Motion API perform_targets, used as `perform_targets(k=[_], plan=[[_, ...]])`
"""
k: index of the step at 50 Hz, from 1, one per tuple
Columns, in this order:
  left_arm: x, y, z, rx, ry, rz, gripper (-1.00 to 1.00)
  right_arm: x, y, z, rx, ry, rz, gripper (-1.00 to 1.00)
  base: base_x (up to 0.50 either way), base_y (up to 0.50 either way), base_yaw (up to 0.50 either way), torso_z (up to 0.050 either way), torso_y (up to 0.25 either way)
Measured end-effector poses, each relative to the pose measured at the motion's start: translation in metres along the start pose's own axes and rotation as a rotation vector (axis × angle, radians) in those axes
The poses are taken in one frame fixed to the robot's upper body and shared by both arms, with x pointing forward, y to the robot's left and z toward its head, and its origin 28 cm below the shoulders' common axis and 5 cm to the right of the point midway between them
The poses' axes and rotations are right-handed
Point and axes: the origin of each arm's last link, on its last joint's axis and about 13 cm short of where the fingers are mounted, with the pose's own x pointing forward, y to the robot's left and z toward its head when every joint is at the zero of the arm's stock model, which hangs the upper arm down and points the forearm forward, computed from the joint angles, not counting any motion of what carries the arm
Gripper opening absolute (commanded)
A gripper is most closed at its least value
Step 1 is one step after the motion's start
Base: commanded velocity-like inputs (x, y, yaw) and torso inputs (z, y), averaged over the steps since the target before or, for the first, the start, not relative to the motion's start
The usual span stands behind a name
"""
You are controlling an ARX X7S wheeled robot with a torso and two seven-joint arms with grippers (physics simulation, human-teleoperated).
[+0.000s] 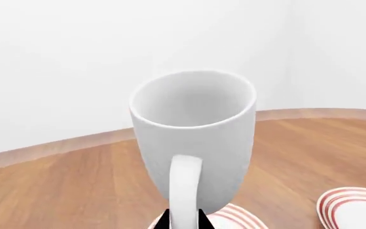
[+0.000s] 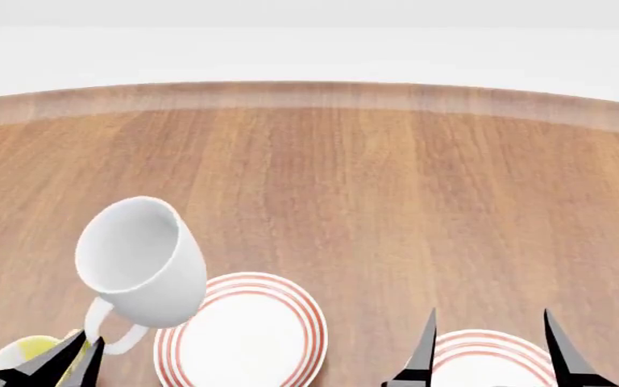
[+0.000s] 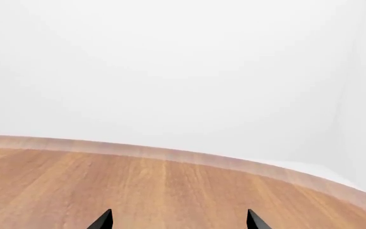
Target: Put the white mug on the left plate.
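The white mug point(image 2: 143, 262) is tall, plain and glossy, and hangs tilted in the air by its loop handle point(image 2: 110, 330). My left gripper point(image 2: 73, 359) is shut on that handle; in the left wrist view the black fingertips point(image 1: 160, 222) pinch the handle point(image 1: 184, 191) below the mug point(image 1: 196, 133). The left plate point(image 2: 242, 332), white with red rings, lies just right of and below the mug; its rim shows under the mug point(image 1: 237, 217). My right gripper point(image 2: 489, 347) is open and empty above the right plate point(image 2: 492, 363).
A small mug with yellow inside point(image 2: 28, 355) sits at the lower left by my left gripper. The second ringed plate also shows in the left wrist view point(image 1: 354, 207). The wooden table point(image 2: 396, 193) has a curved far edge against a white wall.
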Motion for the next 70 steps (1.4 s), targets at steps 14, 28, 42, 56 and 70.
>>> perform_targets(k=[14,28,42,56,70], plan=[[0.01,-0.004,-0.011,-0.031,0.017,-0.012,-1.0,-0.001,-0.001,-0.001,0.002,0.001,-0.001,1.0,0.0,0.0,0.0,0.0,0.0],[0.024,-0.007,-0.021,-0.049,0.036,-0.019,-1.0,-0.002,-0.002,-0.004,0.006,0.005,-0.008,1.0,0.0,0.0,0.0,0.0,0.001],[0.037,-0.009,-0.034,-0.035,0.075,-0.016,-1.0,-0.003,-0.003,-0.004,0.008,0.005,-0.012,1.0,0.0,0.0,0.0,0.0,0.0],[0.044,-0.011,-0.043,-0.032,0.103,-0.015,-1.0,-0.004,-0.004,-0.005,0.011,0.005,-0.015,1.0,0.0,0.0,0.0,0.0,0.0],[0.049,-0.014,-0.048,-0.041,0.113,-0.017,-1.0,-0.005,-0.005,-0.006,0.015,0.008,-0.018,1.0,0.0,0.0,0.0,0.0,0.001]])
